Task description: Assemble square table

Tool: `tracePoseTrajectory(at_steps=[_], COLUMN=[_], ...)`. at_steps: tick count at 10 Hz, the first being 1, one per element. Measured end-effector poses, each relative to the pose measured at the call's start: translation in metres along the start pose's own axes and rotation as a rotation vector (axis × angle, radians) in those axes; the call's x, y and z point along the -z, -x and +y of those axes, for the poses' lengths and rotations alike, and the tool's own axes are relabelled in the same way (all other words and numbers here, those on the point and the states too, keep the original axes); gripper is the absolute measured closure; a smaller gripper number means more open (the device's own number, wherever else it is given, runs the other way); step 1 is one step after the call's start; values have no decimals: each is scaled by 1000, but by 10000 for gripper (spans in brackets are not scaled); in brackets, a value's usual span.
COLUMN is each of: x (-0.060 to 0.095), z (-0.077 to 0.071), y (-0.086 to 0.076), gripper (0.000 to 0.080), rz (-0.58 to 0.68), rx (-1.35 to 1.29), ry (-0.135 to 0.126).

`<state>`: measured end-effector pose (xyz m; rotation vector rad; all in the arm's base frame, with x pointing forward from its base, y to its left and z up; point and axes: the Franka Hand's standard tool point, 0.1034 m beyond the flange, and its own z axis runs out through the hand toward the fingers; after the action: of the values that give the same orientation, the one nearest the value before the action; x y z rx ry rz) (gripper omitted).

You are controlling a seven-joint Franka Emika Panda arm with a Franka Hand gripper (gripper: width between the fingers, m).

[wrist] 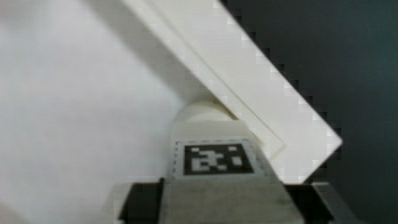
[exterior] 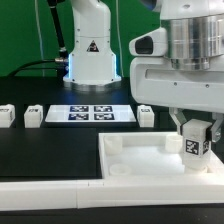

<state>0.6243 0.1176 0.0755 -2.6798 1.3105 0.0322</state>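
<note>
Low frontal exterior; close downward wrist; shared leg block

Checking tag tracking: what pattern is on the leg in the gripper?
A black-and-white square tag on a white leg, clearest in the wrist view.

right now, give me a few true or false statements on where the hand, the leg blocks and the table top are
1. The hand is shut on a tagged leg block. True.
2. The held leg block is at the exterior view's left end of the table top. False: it is at the right end, close to the rim.
3. The marker board lies inside the table top. False: it lies on the black table behind the top.
4. Three loose leg blocks stand behind the table top. True.
</note>
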Motion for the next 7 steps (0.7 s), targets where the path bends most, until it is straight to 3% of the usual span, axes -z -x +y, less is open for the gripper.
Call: tracePoseTrajectory(at_steps=[1, 3, 5, 6, 7], x=[-1, -2, -2, -2, -2], z=[0, -1, -1, -1, 0], y=[1, 2, 3, 3, 2], gripper=[508, 508, 499, 304, 304], rz=[-21, -55, -56, -55, -50], rx=[-206, -423, -438, -390, -319], ry=[-30, -52, -51, -52, -51])
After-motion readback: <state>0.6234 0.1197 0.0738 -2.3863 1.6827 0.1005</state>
